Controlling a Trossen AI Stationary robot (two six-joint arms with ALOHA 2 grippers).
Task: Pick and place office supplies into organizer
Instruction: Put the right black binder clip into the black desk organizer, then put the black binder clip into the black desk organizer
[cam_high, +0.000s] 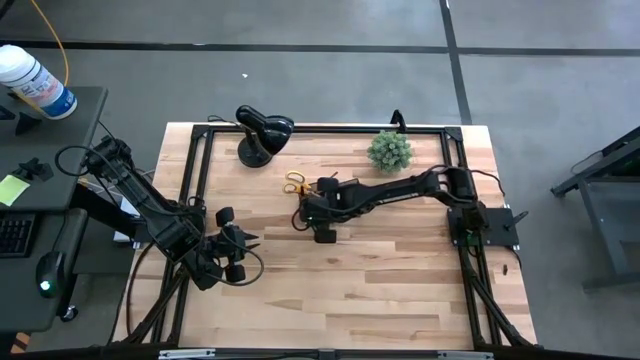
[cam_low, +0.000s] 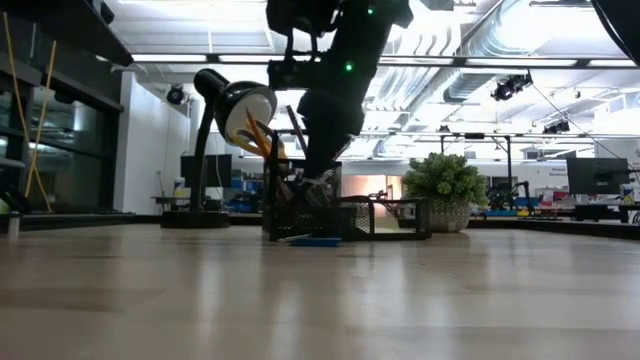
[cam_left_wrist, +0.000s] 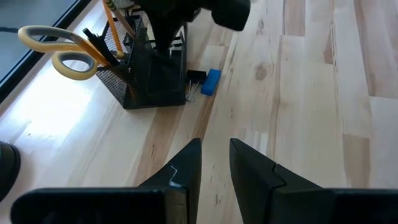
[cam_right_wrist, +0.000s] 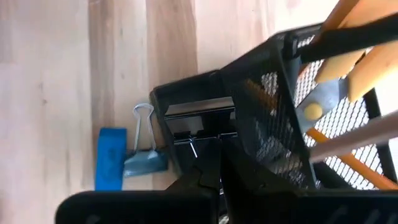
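Observation:
The black mesh organizer (cam_left_wrist: 146, 68) stands on the table's middle. Yellow-handled scissors (cam_left_wrist: 62, 53) and orange pens (cam_left_wrist: 112, 25) stick up out of its taller cup. A small blue block (cam_left_wrist: 212, 81) and a black clip (cam_left_wrist: 194, 78) lie on the wood against the organizer's side. My right gripper (cam_right_wrist: 217, 177) is shut and points steeply down over the organizer's low compartment (cam_right_wrist: 199, 118); a second black clip's wire handle shows between its fingers. My left gripper (cam_left_wrist: 214, 162) waits near the table's left front, open, with nothing in it, facing the organizer from a distance. My right gripper's shut fingertips hang at the rim of the organizer's low compartment (cam_right_wrist: 186, 140), coming from above. Whether they touch the mesh I cannot tell, since the fingers themselves cover that spot.
A black desk lamp (cam_high: 262, 132) stands at the far left of the table and a small green potted plant (cam_high: 389, 150) at the far middle. Bare wood (cam_high: 380, 280) stretches across the near half of the table. A black frame rail (cam_high: 190, 180) runs along the edges.

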